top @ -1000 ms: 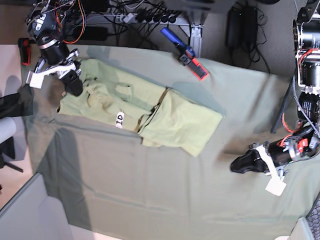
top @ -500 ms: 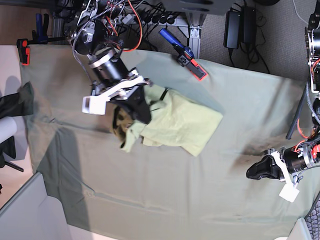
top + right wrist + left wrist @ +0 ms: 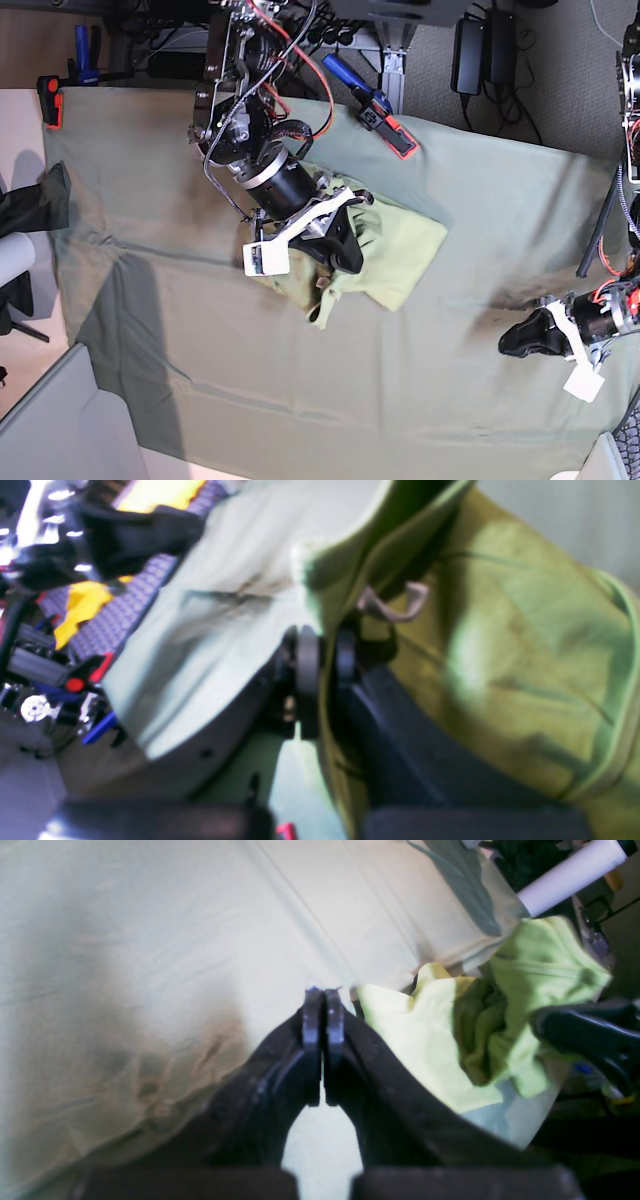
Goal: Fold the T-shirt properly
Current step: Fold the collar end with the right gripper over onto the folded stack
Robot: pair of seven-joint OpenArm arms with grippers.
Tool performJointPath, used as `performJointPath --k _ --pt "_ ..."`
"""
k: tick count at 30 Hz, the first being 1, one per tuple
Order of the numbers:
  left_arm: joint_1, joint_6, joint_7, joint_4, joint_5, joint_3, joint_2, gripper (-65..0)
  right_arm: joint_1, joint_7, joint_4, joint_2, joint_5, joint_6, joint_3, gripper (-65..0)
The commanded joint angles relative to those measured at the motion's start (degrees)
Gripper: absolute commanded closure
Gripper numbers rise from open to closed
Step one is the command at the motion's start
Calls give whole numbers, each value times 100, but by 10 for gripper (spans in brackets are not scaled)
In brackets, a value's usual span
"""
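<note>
The pale yellow-green T-shirt (image 3: 405,245) lies bunched on the grey-green tablecloth (image 3: 200,340), left of centre. My right gripper (image 3: 338,252) is shut on a fold of it and holds that part over the rest of the shirt. In the right wrist view the fabric (image 3: 525,655) passes between the closed fingers (image 3: 306,660) of the right gripper (image 3: 325,650). My left gripper (image 3: 515,340) hovers shut and empty above the cloth far right. In its wrist view the left gripper (image 3: 322,995) shows its pads together, with the shirt (image 3: 425,1040) beyond.
A blue and red clamp (image 3: 372,108) lies at the cloth's far edge. An orange clamp (image 3: 50,100) sits at the far left corner. A dark cloth (image 3: 35,200) and a white tube (image 3: 12,258) are at the left edge. Cables and power bricks (image 3: 480,50) lie behind.
My right gripper has carried the shirt's left part rightward across the table, over the rest of the shirt, which is now bunched. My left gripper has drifted slightly right, still shut.
</note>
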Motion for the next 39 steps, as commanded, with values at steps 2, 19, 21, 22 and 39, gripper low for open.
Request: performJointPath --k 2,19,21,22,39 --pt "-140 -56 -105 107 -144 -33 -79 0 195 166 -116 -15 116 151 -61 0" --pt "-142 -56 -173 107 -116 -33 -81 0 450 210 -564 -17 131 151 -1652 -386" --pt "-140 -56 -173 107 -94 -33 -83 0 452 212 -564 -20 125 149 -1840 -386" --pt "-140 -56 -173 107 -94 -33 -81 0 452 236 -562 -20 90 149 -1899 -386" --pt "-136 -56 35 367 -94 -55 -101 0 1045 529 -549 0 -1064 133 -1832 -333"
